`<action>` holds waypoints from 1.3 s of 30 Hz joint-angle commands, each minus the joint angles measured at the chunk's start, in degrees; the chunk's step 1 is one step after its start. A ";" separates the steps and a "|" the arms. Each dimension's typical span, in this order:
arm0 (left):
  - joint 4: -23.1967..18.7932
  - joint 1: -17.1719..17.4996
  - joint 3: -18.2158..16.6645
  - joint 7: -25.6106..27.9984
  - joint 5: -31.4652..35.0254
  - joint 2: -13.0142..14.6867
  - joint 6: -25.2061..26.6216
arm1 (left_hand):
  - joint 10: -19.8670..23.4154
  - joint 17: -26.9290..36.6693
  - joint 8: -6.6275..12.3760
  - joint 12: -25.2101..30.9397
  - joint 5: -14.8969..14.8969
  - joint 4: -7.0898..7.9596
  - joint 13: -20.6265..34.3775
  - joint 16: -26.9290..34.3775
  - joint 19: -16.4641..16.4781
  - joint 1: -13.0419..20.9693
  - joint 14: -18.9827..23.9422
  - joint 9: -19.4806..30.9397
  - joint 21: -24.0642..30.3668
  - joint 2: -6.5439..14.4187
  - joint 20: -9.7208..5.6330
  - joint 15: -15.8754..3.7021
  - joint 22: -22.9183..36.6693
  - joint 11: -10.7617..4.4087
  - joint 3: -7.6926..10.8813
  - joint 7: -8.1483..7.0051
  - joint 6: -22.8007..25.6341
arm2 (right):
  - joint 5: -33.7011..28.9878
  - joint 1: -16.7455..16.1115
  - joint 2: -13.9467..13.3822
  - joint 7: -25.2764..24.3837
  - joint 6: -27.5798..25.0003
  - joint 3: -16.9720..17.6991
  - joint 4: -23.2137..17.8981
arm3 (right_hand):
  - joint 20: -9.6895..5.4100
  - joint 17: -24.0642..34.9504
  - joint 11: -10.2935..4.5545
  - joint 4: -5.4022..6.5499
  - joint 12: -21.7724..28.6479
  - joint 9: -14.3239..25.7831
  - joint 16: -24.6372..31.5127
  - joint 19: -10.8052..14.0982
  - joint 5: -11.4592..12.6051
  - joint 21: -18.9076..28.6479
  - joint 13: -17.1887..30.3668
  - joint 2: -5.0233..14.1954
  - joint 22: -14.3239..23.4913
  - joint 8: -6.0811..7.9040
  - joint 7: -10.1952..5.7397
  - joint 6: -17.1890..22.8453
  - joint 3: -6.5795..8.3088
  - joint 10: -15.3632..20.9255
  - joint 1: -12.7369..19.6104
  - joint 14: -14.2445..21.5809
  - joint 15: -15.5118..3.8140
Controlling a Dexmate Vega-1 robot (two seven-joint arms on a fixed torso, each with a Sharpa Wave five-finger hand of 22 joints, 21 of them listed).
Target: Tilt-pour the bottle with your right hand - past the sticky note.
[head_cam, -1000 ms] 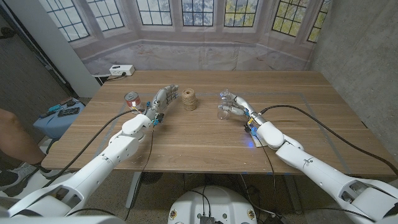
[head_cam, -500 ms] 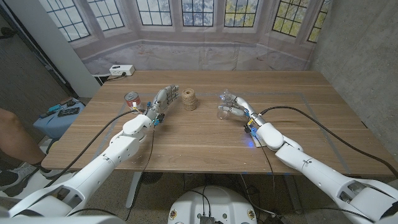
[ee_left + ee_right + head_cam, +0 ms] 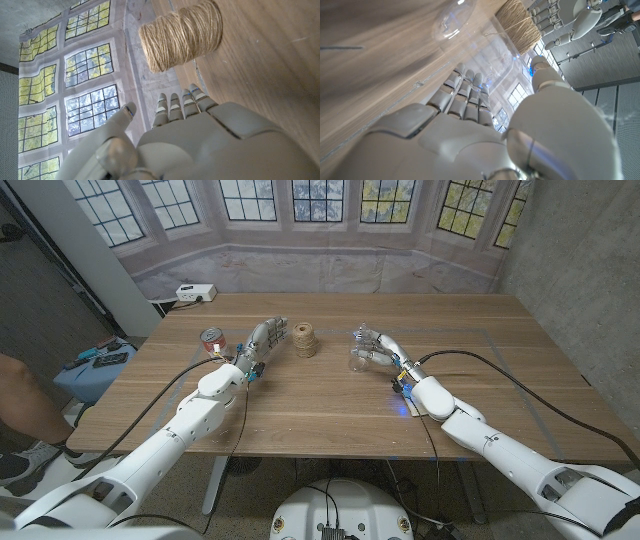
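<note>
Grasp step: your right hand point(image 3: 378, 348) is closing around the clear bottle point(image 3: 359, 358) standing right of frame centre, the left hand point(image 3: 258, 343) open beside the twine spool point(image 3: 305, 339); next, lift, carry and tilt it, though no sticky note is discernible

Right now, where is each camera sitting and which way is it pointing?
Head view: on the robot's head, looking down over the wooden table; both arms, the left hand and the right hand closing around the clear bottle.
Left wrist view: on the left wrist, along the left hand toward the twine spool.
Right wrist view: on the right wrist, along the right hand to the bottle.
Shared: all three show the twine spool.
</note>
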 commanded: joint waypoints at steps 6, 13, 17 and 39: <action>-0.16 -0.48 0.37 -0.07 0.22 -0.06 0.48 | 0.61 0.09 -0.11 0.27 -0.04 -0.15 0.37 0.14 0.41 -0.33 0.54 0.07 0.16 -0.23 0.06 -0.12 0.16 -0.20 0.47 -0.04 0.79 | 0.07 0.22 0.62 -0.36 2.05 -0.17 1.69 | -0.12 1.02 -1.27 0.08 1.71 0.30 0.97 1.06 0.11 0.06 1.04 0.08 0.11 0.96 -1.20 1.93 0.15 1.68 1.31 1.63 -2.27; -0.01 -0.46 0.41 -0.13 0.16 -0.17 0.43 | 0.69 0.10 -0.13 0.26 -0.05 -0.17 0.38 0.12 0.43 -0.33 0.56 0.07 0.15 -0.23 0.09 -0.11 0.16 -0.15 0.52 -0.03 0.88 | -0.55 0.03 0.73 -1.20 2.14 -0.16 1.54 | -0.54 1.83 -1.96 0.14 2.79 0.45 1.78 1.84 -0.01 0.14 1.68 0.15 0.13 1.56 -2.11 3.36 -0.21 2.93 1.87 3.03 -2.94; 0.07 -0.40 0.37 -0.14 0.05 -0.21 0.43 | 0.73 0.09 -0.13 0.26 -0.05 -0.21 0.39 0.13 0.45 -0.31 0.62 0.08 0.15 -0.22 0.10 -0.12 0.16 -0.16 0.55 -0.04 0.92 | -0.93 0.04 0.80 -1.62 1.81 -0.15 1.13 | -0.76 2.31 -2.27 0.17 3.32 0.54 2.06 2.19 -0.09 0.15 2.00 0.28 0.14 1.91 -2.50 4.15 -0.41 3.52 2.22 3.26 -3.23; 1.54 -0.63 0.27 -0.46 -0.56 -0.97 0.09 | 0.95 0.06 -0.13 0.25 -0.06 -0.48 0.41 0.11 0.54 -0.09 0.79 0.10 0.16 -0.10 0.31 -0.08 0.17 -0.14 0.80 0.03 1.29 | -1.77 0.42 1.33 -3.07 1.19 -0.18 0.63 | -1.34 4.83 -3.56 0.12 6.01 0.98 4.19 4.86 -0.31 0.55 3.61 0.75 0.20 3.78 -4.05 8.04 -1.18 6.93 5.02 6.33 -5.04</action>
